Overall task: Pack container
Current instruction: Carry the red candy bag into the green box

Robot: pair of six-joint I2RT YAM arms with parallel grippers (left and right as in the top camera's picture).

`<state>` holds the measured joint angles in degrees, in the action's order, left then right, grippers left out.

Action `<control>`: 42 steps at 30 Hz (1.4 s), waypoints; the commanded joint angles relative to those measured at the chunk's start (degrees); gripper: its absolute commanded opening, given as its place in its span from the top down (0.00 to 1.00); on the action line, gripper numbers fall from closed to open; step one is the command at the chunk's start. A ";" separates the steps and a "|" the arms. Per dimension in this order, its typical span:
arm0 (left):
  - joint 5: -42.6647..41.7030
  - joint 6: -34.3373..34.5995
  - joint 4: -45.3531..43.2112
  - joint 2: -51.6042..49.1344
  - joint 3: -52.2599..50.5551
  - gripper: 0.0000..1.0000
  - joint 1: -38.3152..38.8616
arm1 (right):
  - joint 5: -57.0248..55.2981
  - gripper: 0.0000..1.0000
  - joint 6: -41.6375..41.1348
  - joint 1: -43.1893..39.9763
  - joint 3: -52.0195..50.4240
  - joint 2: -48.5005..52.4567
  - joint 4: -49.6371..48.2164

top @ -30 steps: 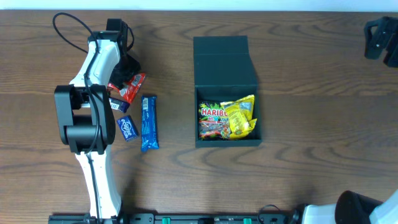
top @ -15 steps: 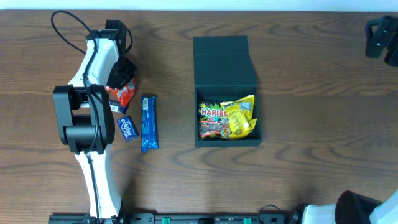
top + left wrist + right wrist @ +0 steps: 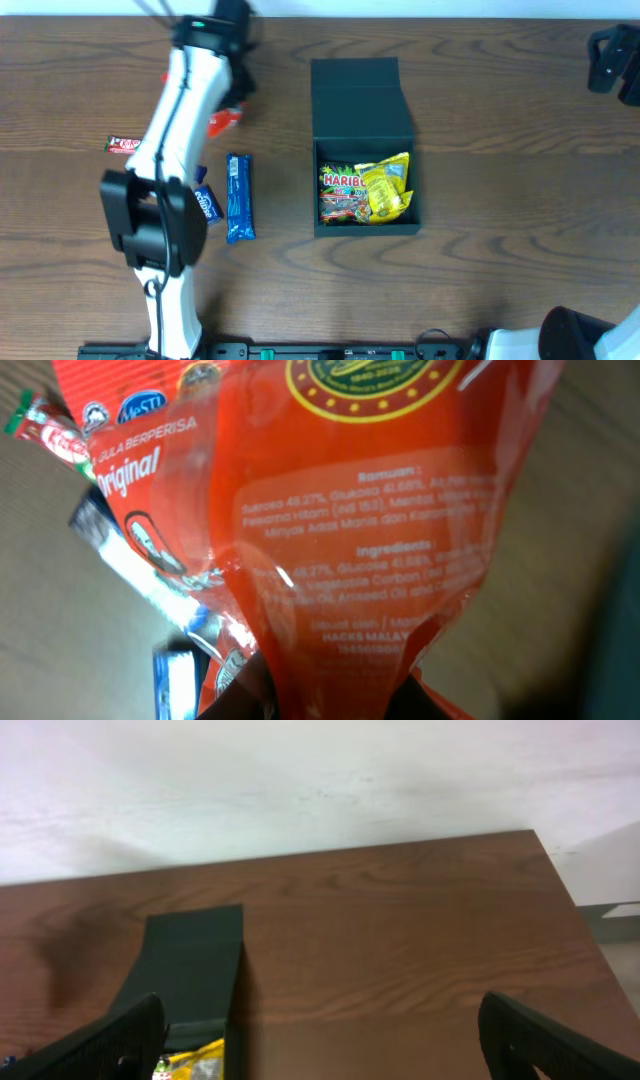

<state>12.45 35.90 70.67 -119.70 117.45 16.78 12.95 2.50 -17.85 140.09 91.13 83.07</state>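
**A:** Nearest row?
**B:** Long blue bar [image 3: 239, 197], flat on the table [image 3: 500, 220]. Small blue packet [image 3: 208, 204] just beside it, partly under the left arm.

**A:** Container?
**B:** Container [image 3: 360, 95], right of the bars and well apart from them. It is open, flap lid laid back on the far side. Inside are a Haribo bag [image 3: 338, 190] and a yellow packet [image 3: 387, 186], touching.

**A:** Farther?
**B:** Red bar [image 3: 124, 145] at far left. The left end effector [image 3: 335, 705] is pinching a red packet [image 3: 330, 510]. The right end effector [image 3: 320, 1030] is spread wide with nothing between.

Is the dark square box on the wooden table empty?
No, the dark teal-black square box holds a colourful Haribo sweets bag and a yellow snack packet.
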 commanded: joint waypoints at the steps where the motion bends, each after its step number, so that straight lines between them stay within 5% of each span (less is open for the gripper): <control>1: 1.49 -0.70 2.75 1.18 0.59 0.94 6.47 | -1.18 0.01 -0.74 -0.83 0.37 0.26 -0.61; 16: -2.19 2.08 3.56 1.18 -5.29 0.94 27.93 | -0.48 0.01 -0.76 -5.14 0.37 -0.22 -1.33; 21: -9.09 2.01 -1.14 1.18 -12.79 0.94 28.81 | -0.50 0.01 -0.76 -5.14 0.37 -0.22 -1.49; 28: -5.86 -3.34 -5.07 1.16 -13.49 0.94 30.64 | -0.48 0.01 -0.76 -5.14 0.37 -0.22 -1.66; 42: -6.08 -0.76 -9.90 0.94 -20.26 0.94 30.42 | -0.48 0.01 -0.76 -5.11 0.37 -0.22 -1.60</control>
<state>5.30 34.30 61.25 -118.72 98.65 47.42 12.40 2.50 -22.44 140.09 91.11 81.43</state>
